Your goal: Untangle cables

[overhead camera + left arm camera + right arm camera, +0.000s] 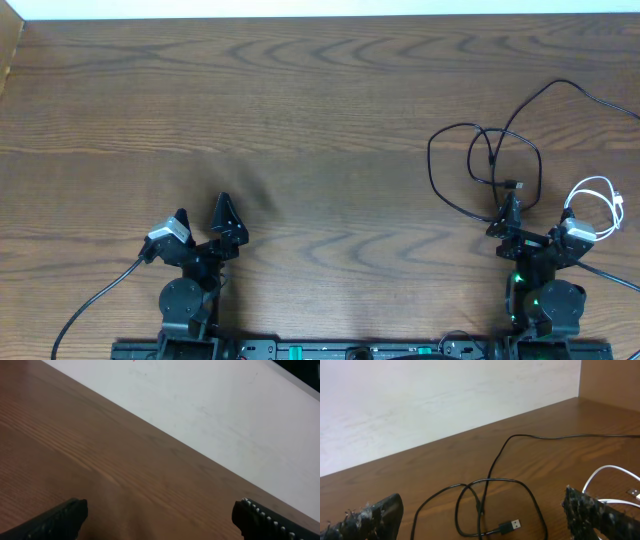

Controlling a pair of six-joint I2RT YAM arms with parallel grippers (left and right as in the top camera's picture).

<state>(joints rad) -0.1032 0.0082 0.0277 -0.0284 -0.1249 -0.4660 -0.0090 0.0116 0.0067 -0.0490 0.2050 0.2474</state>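
Left gripper (200,208) and right gripper (540,212) sit at the near edge of the wooden table (300,100), the left one well to the left of the right gripper. The jaws of both are spread wide and hold nothing. A short coiled white cable (598,180) lies just right of the right gripper. Just ahead of the right gripper lies a USB plug (512,524), the end of a black cable (545,436). Beyond the plug this cable crosses itself in loose loops, and a single strand then runs off to the far right.
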